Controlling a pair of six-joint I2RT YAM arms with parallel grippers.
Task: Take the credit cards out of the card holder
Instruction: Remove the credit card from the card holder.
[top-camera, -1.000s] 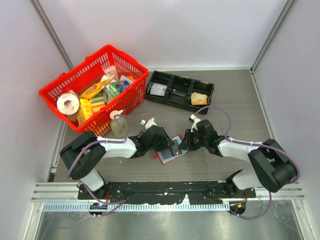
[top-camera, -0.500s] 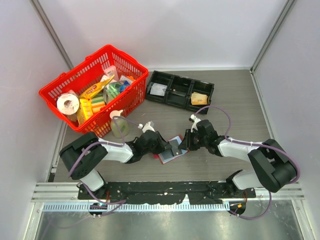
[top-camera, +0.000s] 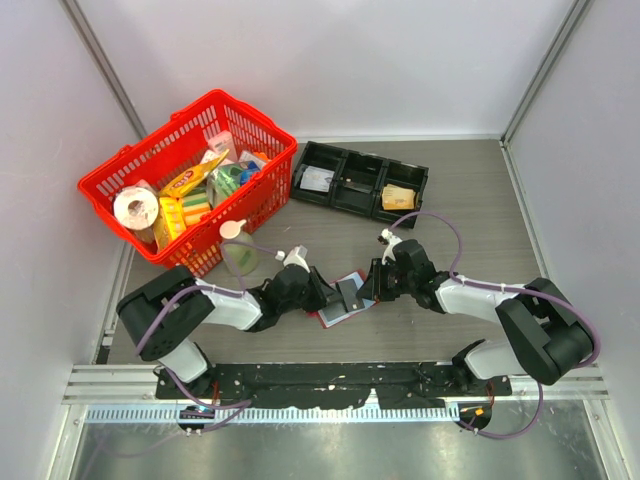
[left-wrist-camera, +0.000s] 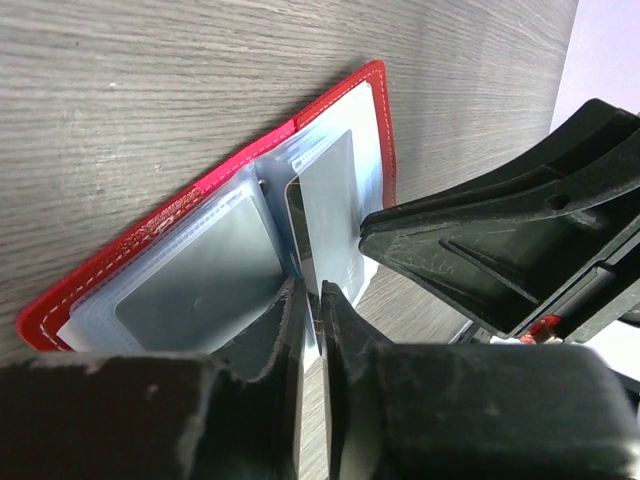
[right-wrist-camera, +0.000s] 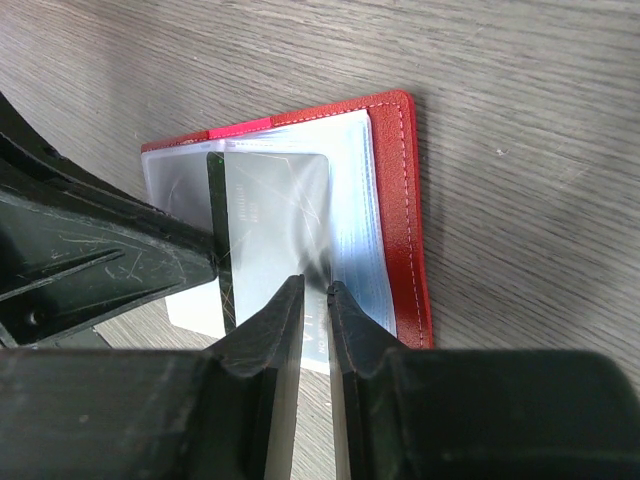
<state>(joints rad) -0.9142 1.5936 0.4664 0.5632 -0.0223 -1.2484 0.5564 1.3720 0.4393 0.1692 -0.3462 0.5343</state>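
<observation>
Progress: early | card holder (top-camera: 341, 303) lies open on the desk (top-camera: 470, 200), centre of the overhead view | left end effector (left-wrist-camera: 310, 300) nearly closed – pinching one credit card (left-wrist-camera: 328, 210), not yet out | right end effector (right-wrist-camera: 316, 290) narrowly closed – nipping the same card | more cards left inside

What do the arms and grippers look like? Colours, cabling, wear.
Matching pair: the left arm and right arm have white links, bulky black joints and purple cables looping outside. The left gripper and right gripper are all black, each with two flat tapered fingers of scuffed, scratched plastic. A small white connector sits at each wrist.
</observation>
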